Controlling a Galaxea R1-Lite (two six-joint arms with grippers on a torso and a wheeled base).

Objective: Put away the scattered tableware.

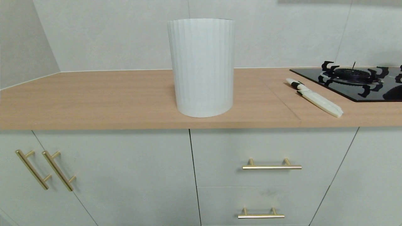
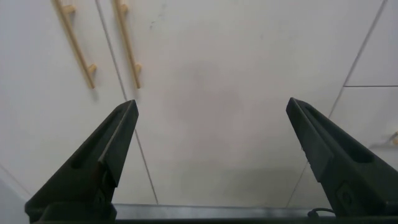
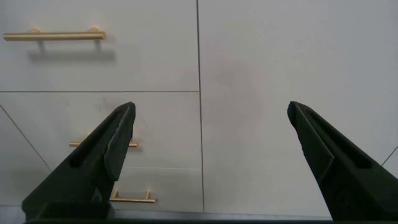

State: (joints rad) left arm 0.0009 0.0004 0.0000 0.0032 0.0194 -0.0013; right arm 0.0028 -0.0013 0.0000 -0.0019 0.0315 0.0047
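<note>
Standing upright near the counter's [image 1: 94,97] front edge is a tall white ribbed holder [image 1: 202,67], its top rim above the line where the counter meets the wall. A knife [image 1: 314,98] lies flat on the counter well to the holder's right, just beside the near left corner of the black hob [image 1: 355,83] but not on it. Its black-and-white handle points toward the back wall and its pale blade toward the front edge.

Below the counter, two gold door handles [image 1: 33,169] sit side by side on the left. Two drawers on the right each carry a gold bar, an upper bar [image 1: 271,167] and a lower bar [image 1: 261,216].

The left gripper [image 2: 211,104] is released, its dark fingers spread wide and holding nothing, facing the white cabinet doors near their paired handles [image 2: 127,43]. The right gripper [image 3: 211,107] is likewise released and empty, fingers wide apart, facing the drawer fronts with a drawer bar [image 3: 55,36] off to one side.
</note>
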